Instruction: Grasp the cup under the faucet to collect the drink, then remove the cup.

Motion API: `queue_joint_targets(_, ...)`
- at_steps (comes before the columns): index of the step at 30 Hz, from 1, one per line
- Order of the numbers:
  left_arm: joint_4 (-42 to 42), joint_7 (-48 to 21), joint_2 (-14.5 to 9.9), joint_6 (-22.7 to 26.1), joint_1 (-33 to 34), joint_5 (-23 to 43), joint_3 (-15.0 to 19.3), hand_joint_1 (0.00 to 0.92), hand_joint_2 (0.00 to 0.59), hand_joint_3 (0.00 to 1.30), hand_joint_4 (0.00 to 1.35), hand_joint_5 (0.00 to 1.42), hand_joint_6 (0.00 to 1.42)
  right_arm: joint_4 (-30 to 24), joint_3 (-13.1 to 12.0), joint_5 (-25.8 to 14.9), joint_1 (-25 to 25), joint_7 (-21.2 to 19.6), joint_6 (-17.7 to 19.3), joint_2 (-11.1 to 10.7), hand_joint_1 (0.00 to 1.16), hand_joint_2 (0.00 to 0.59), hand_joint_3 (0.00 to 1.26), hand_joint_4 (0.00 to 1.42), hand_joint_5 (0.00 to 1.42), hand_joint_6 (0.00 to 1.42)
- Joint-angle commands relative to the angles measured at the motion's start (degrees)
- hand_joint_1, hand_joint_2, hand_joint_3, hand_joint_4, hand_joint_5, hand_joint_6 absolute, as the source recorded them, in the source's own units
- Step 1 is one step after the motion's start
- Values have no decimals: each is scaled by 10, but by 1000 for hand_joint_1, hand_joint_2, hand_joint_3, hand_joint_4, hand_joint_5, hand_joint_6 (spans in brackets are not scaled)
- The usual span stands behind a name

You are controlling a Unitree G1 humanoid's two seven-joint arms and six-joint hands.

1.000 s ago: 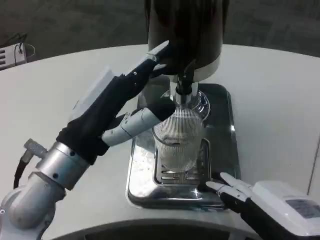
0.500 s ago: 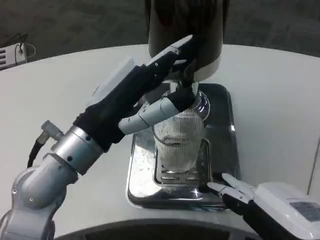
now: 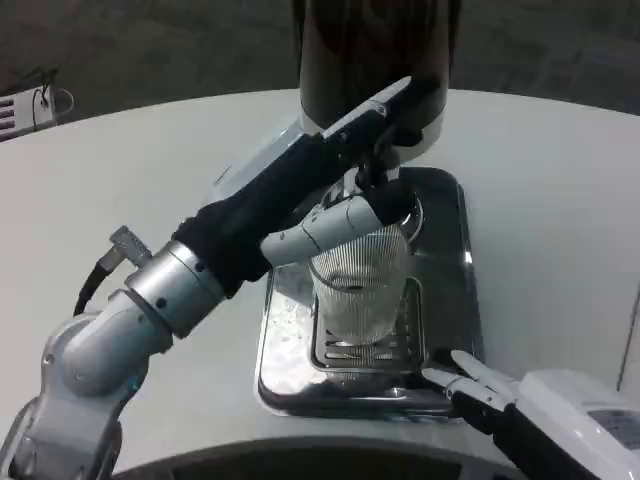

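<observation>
A clear ribbed cup [image 3: 355, 290] stands upright on the grille of the steel drip tray [image 3: 443, 215], right under the faucet [image 3: 367, 174] of the dark drink dispenser [image 3: 375, 50]. My left hand [image 3: 320, 185] reaches up to the faucet from the left. Its long fingers lie against the dispenser's lower body, and its thumb crosses just above the cup's rim. The faucet sits between them and I cannot see a firm grip. My right hand [image 3: 530, 405] lies at the tray's front right corner with its fingers stretched out, holding nothing, a little apart from the cup.
The round white table [image 3: 560, 220] spreads to both sides of the tray. A small white object with a cable [image 3: 25, 108] sits at the far left edge. The table's front edge runs just below the tray.
My left arm has pushed forward to the right. Its fingers went further across the dispenser around the faucet. The right hand has barely shifted.
</observation>
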State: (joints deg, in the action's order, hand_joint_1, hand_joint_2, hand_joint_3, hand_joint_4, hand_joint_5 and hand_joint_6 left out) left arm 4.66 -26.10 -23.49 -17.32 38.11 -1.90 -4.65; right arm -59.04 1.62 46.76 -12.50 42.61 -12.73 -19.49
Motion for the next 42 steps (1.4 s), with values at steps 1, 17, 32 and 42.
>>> queue_joint_targets(1,29,-23,-19,0,-2,-42,-29,0,43,51,0,109,194,-10,-2,-4,-7,-3,10,7,578,465,144,0,75,80)
queue_joint_targets(17,88,-44,-49,-41,29,-75,-74,0,27,22,0,45,114,0,-25,-70,-2,-11,-69,51,550,427,128,1,99,94)
queue_joint_targets(32,106,-59,-63,-57,38,-77,-93,0,1,19,0,37,106,103,-66,-198,13,-164,-83,92,738,240,0,0,89,101)
queue_joint_targets(42,106,-63,-70,-56,46,-78,-94,0,0,19,0,28,106,193,-46,-232,72,-230,-69,85,800,219,0,0,27,65)
